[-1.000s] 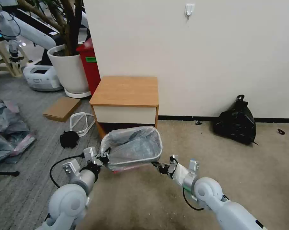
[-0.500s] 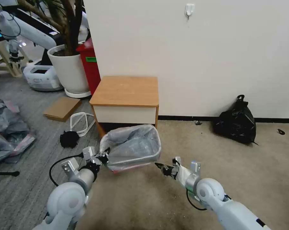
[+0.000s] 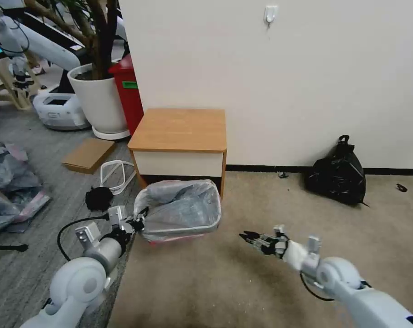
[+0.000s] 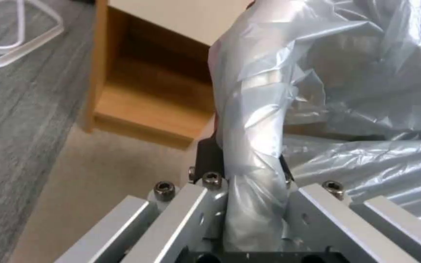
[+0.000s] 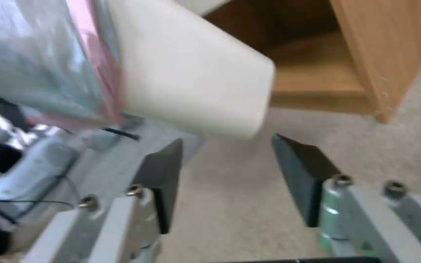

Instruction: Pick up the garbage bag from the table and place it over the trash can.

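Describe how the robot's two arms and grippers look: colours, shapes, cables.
Both arms are glossy white-grey tubes with round ball-like joints. The left gripper and right gripper have silver metal brackets with hex bolts and dark wedge-shaped fingers. A black cable loops beside each wrist.

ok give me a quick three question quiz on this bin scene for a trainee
1. True or false: the left gripper is shut on the thin translucent grey garbage bag.
2. The right gripper is: A) gripping the bag B) open over the carpet, off the bag C) on the nightstand.
3. What does the bag line?

Key: 1 true. 2 B. 3 The small cream-white plastic trash can, in front of the light-brown wooden nightstand.
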### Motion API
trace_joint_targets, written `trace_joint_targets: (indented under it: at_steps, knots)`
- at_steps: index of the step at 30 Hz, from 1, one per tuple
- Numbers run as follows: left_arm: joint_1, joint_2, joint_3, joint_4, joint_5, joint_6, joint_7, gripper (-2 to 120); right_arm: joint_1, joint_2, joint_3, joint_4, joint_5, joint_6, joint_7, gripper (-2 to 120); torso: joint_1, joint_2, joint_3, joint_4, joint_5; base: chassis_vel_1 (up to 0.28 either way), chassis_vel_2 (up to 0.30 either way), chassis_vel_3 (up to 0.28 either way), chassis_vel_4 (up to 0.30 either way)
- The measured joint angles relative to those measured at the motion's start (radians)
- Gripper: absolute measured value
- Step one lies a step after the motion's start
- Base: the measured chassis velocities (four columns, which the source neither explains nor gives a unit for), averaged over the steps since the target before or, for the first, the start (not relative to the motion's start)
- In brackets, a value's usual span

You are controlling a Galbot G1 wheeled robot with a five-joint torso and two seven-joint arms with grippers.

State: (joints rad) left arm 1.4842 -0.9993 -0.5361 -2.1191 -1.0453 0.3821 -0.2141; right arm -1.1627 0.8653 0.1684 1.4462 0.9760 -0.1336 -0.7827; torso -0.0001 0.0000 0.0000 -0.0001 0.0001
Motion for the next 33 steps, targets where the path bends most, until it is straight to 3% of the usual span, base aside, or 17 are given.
trace_joint_targets:
  at_steps: [3,6,13,15,16,20,21,24,33]
  knots:
    - [0.01,0.013,-0.009,0.005,0.002,-0.014,0.044,3,0.001,0.001,0.006,-0.006,0.023,0.003,-0.042,60,0.0,0.0,0.0,0.0,0.0,0.0,0.0,0.0,0.0]
    - [0.032,0.036,-0.035,0.028,0.015,-0.051,0.175,3,0.0,0.008,0.018,-0.004,0.067,-0.003,-0.117,75,0.0,0.0,0.0,0.0001,-0.0001,0.0,0.0,0.0,0.0]
    - [0.055,0.046,-0.073,0.068,0.015,-0.077,0.29,3,-0.002,0.012,0.027,0.007,0.087,-0.031,-0.19,95,0.0,0.0,0.0,0.0002,-0.0001,0.0,0.0,0.0,0.0]
    - [0.063,0.048,-0.089,0.116,0.012,-0.096,0.377,3,-0.001,0.011,0.034,0.017,0.093,-0.046,-0.22,104,0.0,0.0,0.0,0.0002,-0.0003,0.0,0.0,0.0,0.0]
    - [0.063,0.048,-0.089,0.116,0.012,-0.096,0.377,3,-0.001,0.011,0.034,0.017,0.093,-0.046,-0.22,104,0.0,0.0,0.0,0.0002,-0.0003,0.0,0.0,0.0,0.0]
    - [0.053,0.033,-0.101,0.201,-0.059,-0.091,0.51,3,-0.003,0.006,0.036,0.035,0.098,-0.051,-0.23,111,0.0,0.0,0.0,0.0002,-0.0002,0.0,0.0,0.0,0.0]
    - [0.053,0.033,-0.101,0.201,-0.059,-0.091,0.51,3,-0.003,0.006,0.036,0.035,0.098,-0.051,-0.23,111,0.0,0.0,0.0,0.0002,-0.0002,0.0,0.0,0.0,0.0]
    - [0.037,0.023,-0.106,0.263,-0.137,-0.051,0.599,3,-0.007,0.004,0.035,0.053,0.1,-0.052,-0.232,114,0.0,0.0,0.0,0.0001,-0.0002,0.0,0.0,0.0,0.0]
    - [0.025,0.011,-0.091,0.347,-0.086,-0.049,0.644,3,0.002,0.0,0.011,0.122,0.12,-0.073,-0.225,108,0.0,0.0,0.0,0.0001,-0.0001,0.0,0.0,0.0,0.0]
